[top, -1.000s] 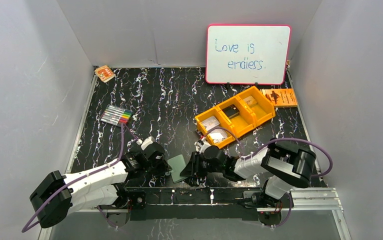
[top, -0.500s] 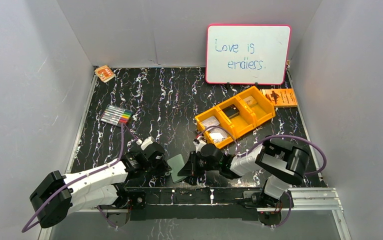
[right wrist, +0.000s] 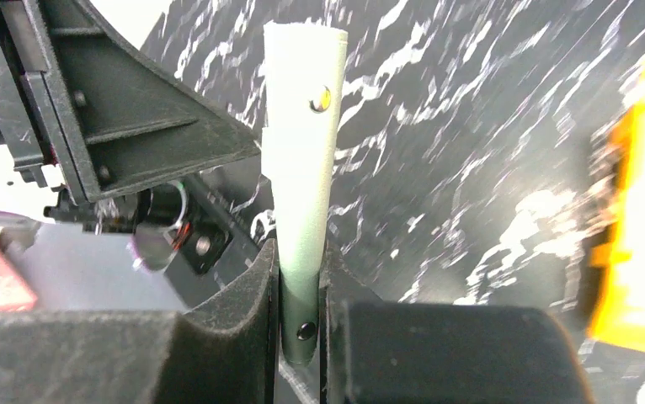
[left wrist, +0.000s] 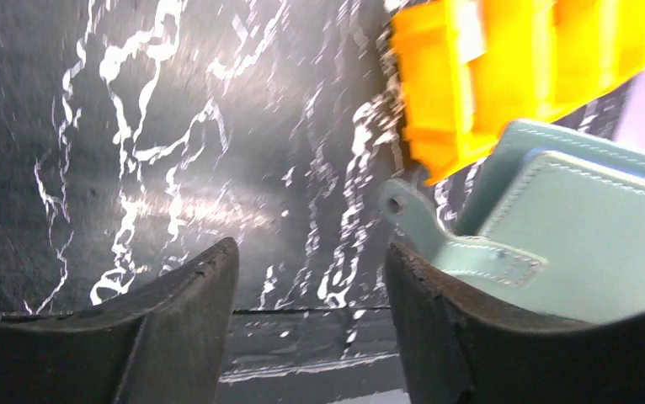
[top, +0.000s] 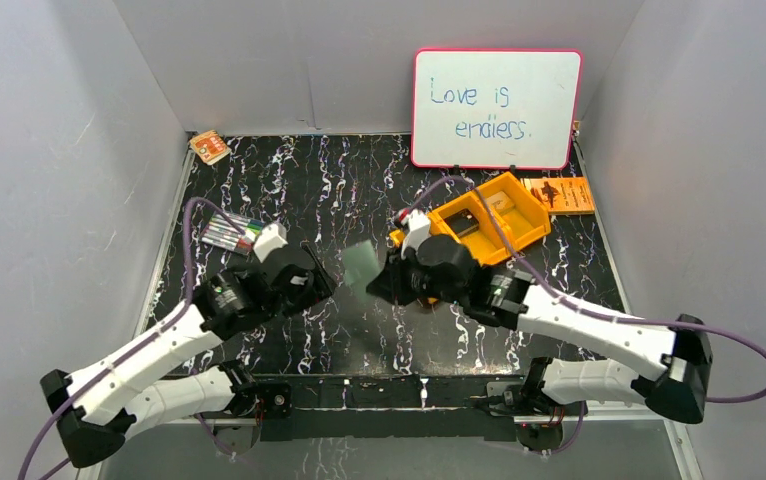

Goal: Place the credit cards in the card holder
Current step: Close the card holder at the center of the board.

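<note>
My right gripper [top: 379,278] is shut on the sage-green card holder [top: 362,268] and holds it on edge above the middle of the table. In the right wrist view the folded holder [right wrist: 302,168] stands upright between the pads of that gripper [right wrist: 301,252], snap button showing. My left gripper [top: 321,283] hangs open just left of it. In the left wrist view the holder [left wrist: 572,244], with its strap, lies outside the right finger [left wrist: 437,320], and nothing sits inside the open gripper [left wrist: 311,252]. The credit cards are hidden behind the right arm.
An orange compartment tray [top: 519,215] stands right behind the right gripper. An orange booklet [top: 559,194] and a whiteboard [top: 494,108] are at the back right. A marker pack [top: 231,232] lies left, and a small orange packet [top: 209,147] sits in the far left corner.
Both arms have risen well above the table. The right gripper has carried the card holder up with it. The left gripper has opened and no longer touches the holder.
</note>
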`<state>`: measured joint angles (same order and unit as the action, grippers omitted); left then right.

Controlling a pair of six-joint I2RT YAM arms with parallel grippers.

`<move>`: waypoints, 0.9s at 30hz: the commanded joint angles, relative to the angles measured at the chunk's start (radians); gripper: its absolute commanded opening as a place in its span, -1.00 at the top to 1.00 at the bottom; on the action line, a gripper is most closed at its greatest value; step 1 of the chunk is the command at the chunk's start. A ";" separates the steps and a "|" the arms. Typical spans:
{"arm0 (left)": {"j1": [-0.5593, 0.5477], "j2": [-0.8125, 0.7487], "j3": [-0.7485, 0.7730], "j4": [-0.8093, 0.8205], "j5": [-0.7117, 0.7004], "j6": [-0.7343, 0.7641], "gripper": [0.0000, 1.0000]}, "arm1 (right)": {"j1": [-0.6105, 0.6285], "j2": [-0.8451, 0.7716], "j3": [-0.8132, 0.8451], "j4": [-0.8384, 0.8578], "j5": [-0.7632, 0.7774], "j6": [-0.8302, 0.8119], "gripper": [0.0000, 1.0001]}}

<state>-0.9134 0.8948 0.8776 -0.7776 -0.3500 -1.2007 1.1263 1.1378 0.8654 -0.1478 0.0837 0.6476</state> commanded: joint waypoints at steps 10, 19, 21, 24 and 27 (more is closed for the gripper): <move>0.001 -0.007 0.500 0.180 -0.318 0.285 -0.78 | -0.002 -0.132 0.212 0.308 0.670 -1.313 1.00; 0.001 -0.023 0.440 0.576 -0.144 0.390 -0.81 | 0.025 0.046 0.057 1.244 0.747 -2.269 1.00; 0.000 -0.030 0.411 0.659 -0.108 0.403 -0.81 | 0.025 0.055 -0.014 1.383 0.676 -2.403 1.00; 0.000 -0.002 0.441 0.651 -0.090 0.387 -0.82 | 0.025 0.009 -0.074 1.365 0.594 -2.426 1.00; 0.001 0.012 0.448 0.664 -0.047 0.387 -0.82 | 0.025 -0.005 -0.089 1.358 0.588 -2.440 1.00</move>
<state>-0.9134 0.9031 1.2968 -0.2203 -0.4587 -0.8364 1.1477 1.1957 0.7727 0.9756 0.7311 -1.6302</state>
